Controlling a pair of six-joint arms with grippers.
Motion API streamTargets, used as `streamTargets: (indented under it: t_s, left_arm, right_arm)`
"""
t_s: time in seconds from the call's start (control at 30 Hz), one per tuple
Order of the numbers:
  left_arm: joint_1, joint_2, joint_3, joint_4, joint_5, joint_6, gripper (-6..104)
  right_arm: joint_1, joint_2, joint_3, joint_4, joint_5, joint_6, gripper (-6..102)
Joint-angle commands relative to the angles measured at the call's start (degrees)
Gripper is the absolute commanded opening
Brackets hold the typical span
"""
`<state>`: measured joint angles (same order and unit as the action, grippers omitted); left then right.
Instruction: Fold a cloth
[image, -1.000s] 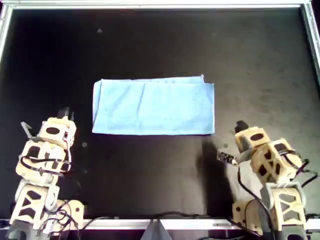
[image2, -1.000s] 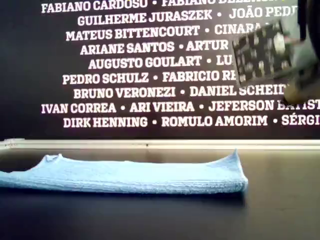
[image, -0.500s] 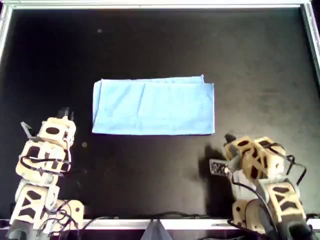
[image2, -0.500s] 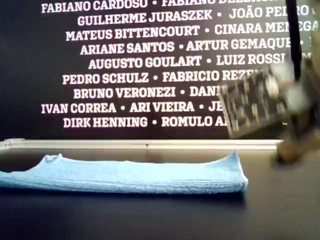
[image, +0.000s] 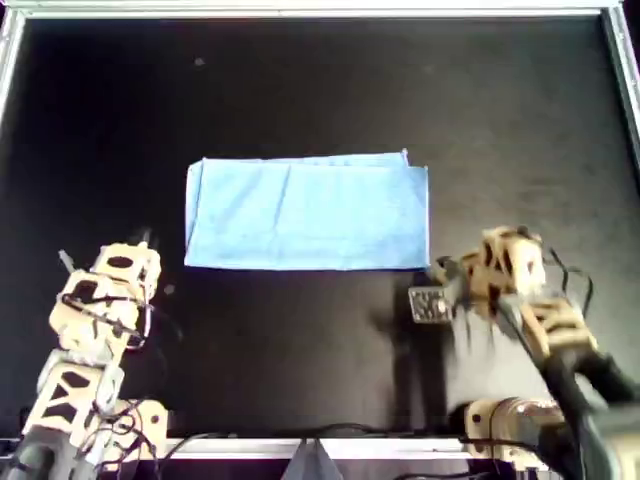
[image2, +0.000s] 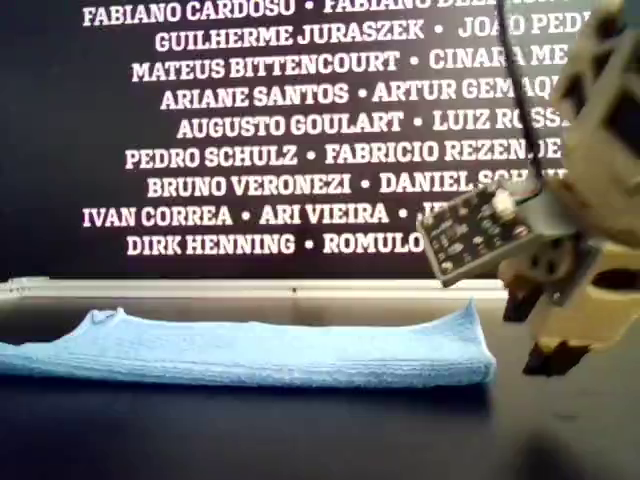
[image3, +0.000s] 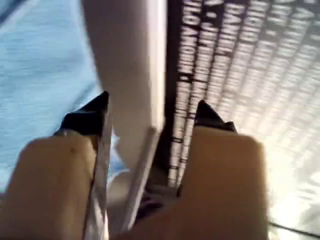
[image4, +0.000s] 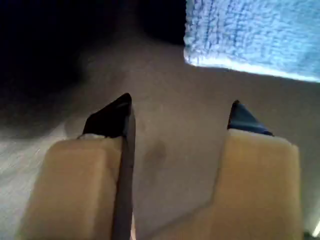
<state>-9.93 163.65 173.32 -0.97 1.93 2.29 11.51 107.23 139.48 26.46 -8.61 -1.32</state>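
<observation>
The cloth (image: 307, 211) lay folded into a long light blue rectangle on the black table (image: 300, 90), a little above the middle of the overhead view, flat and touched by neither of my grippers. In the exterior view it (image2: 250, 350) showed as a low, stacked layer with its corner at that view's right slightly raised.

My right gripper (image4: 177, 117) hung just beside the cloth's lower right corner as the overhead view showed it (image: 440, 272), jaws spread apart and holding nothing; its wrist camera saw a corner of the cloth (image4: 250, 35) ahead of the fingertips, with bare table between them. In the exterior view that arm (image2: 560, 270) stood close to the cloth's right end, not touching it.

My left gripper (image3: 152, 112) was also released, its two dark fingertips (image3: 92, 112) apart with nothing between them. In the overhead view it (image: 143, 240) sat near the cloth's lower left corner, apart from it. Its blurred camera showed blue cloth (image3: 40, 75), a pale table rim (image3: 132, 60) and a wall of white lettering (image3: 225, 65).

No containers were in sight.
</observation>
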Motion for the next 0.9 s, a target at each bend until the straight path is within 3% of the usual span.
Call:
streamTargets:
  t_s: [0.0,0.17,0.57,0.67,0.87]
  left_arm:
    - [1.23,-0.18,-0.62,-0.44,0.09,0.26,59]
    - [1.41,-0.18,-0.62,-0.44,0.09,0.26,59]
    - [1.41,-0.18,-0.62,-0.44,0.09,0.26,59]
    - [1.41,-0.18,-0.62,-0.44,0.09,0.26,59]
    - [1.41,-0.18,-0.62,-0.44,0.09,0.26,59]
  right_arm:
    - [2.46,-6.42,-8.09,-0.79,-0.44,0.35,77]
    - [5.54,-12.66,-12.57,-0.88,-0.44,0.44,77]
    - [5.63,-21.53,-22.41,-0.79,-0.35,0.44,74]
    - [5.63,-21.53,-22.32,-0.7,-0.35,0.44,61]
    - [5.54,-20.39,-22.85,-0.88,-0.53,0.44,10]
